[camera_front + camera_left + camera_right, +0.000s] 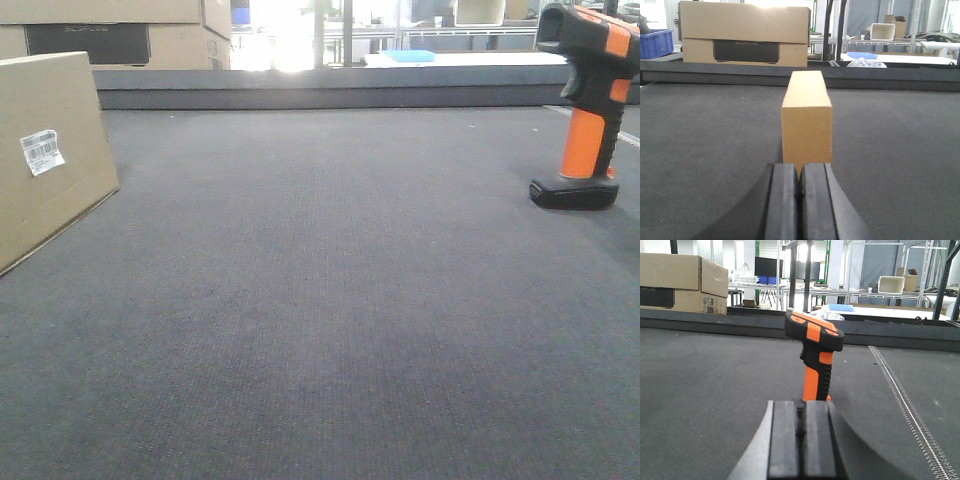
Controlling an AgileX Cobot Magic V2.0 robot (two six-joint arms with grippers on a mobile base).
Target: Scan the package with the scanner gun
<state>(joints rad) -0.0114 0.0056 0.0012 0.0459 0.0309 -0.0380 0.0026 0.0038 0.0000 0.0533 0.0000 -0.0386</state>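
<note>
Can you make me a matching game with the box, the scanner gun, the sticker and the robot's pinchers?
Things:
1. package
2. scanner gun
3. barcode label
4. left gripper

Clues:
A. orange and black, standing upright
B. white, stuck on a box face
C. closed, holding nothing
D. plain tan cardboard, standing on the dark mat

Pairs: 1-D, 2-A, 3-B, 4-C

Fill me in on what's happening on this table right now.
Nothing is being handled yet. The cardboard package stands upright at one side of the dark mat, its barcode label facing the middle. The scanner gun stands on its foot at the other side. The left pincer is shut and lined up just short of the package's narrow end. The right pincer is shut too, right behind the scanner's orange handle.
</note>
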